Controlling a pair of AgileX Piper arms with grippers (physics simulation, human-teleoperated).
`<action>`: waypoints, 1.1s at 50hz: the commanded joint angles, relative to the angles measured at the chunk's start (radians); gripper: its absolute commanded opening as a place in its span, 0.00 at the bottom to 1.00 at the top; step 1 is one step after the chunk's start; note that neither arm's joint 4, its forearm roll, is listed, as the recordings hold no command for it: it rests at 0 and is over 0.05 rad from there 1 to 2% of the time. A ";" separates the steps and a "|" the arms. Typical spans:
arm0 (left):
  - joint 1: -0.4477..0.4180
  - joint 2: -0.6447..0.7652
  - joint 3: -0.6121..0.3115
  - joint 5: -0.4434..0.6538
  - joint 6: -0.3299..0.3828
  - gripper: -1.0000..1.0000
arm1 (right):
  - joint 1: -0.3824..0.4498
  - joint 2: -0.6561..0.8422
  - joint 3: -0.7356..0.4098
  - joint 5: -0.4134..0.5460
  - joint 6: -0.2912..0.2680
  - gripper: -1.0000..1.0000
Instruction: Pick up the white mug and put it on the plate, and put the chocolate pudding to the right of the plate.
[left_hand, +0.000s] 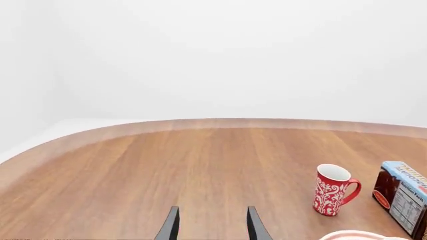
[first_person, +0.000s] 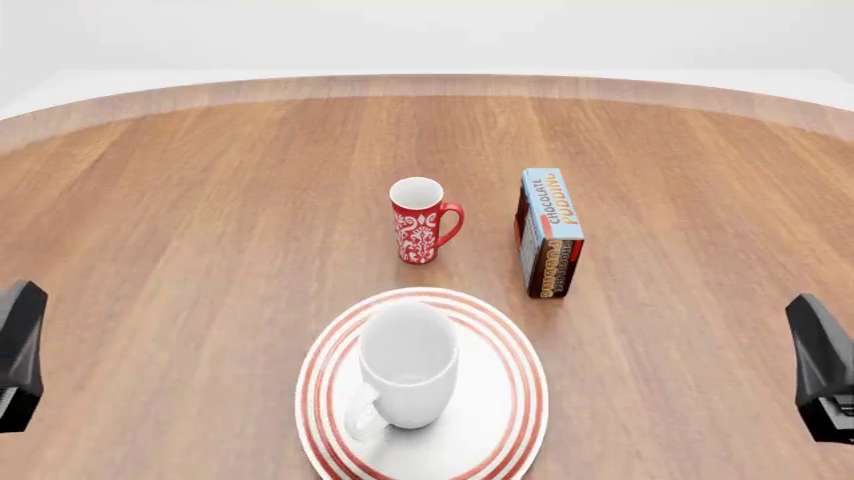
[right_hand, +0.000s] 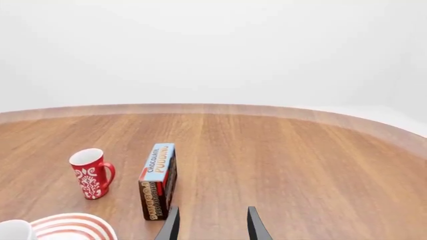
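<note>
Wood-grain round table (first_person: 200, 250) against plain white backdrop. White mug (first_person: 407, 365) sits upright on the plate (first_person: 514, 400), handle toward the camera side in the front view, between the two claws and nearer the arms than everything else. Chocolate pudding (first_person: 550, 232) carton stands upright on the table just beyond the plate's far right rim, not touching it; ahead and left of the right gripper (right_hand: 212, 225), ahead and right of the left gripper (left_hand: 212, 225). Red mug (first_person: 420, 220) with white pattern stands just left of the carton, apart from it, beyond the plate. Both grippers sit low at the near table edges, well apart from all objects, fingers spread with nothing between them, holding nothing.
</note>
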 joint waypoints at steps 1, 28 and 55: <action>0.002 0.000 0.010 -0.012 -0.006 1.00 | -0.008 0.000 0.001 0.003 -0.008 1.00; -0.014 0.000 0.011 -0.015 0.008 1.00 | 0.001 0.120 -0.030 -0.054 -0.070 1.00; -0.006 0.000 0.010 -0.023 0.008 1.00 | 0.087 0.398 -0.181 -0.181 -0.132 1.00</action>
